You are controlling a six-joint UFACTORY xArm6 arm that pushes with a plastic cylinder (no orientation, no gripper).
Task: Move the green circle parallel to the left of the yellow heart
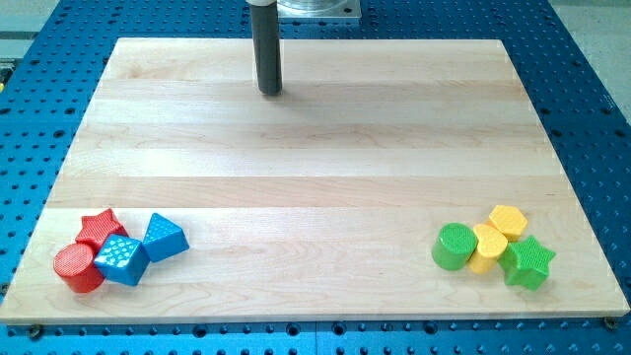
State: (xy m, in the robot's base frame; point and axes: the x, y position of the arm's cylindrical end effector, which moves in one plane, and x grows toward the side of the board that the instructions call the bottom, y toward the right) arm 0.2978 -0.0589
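The green circle is a short cylinder at the view's bottom right, touching the left side of the yellow heart. A yellow hexagon sits just above and right of the heart, and a green star lies at its lower right. My tip rests on the board near the view's top centre, far from all the blocks.
A second cluster lies at the view's bottom left: a red star, a red circle, a blue cube and a blue block. The wooden board sits on a blue perforated table.
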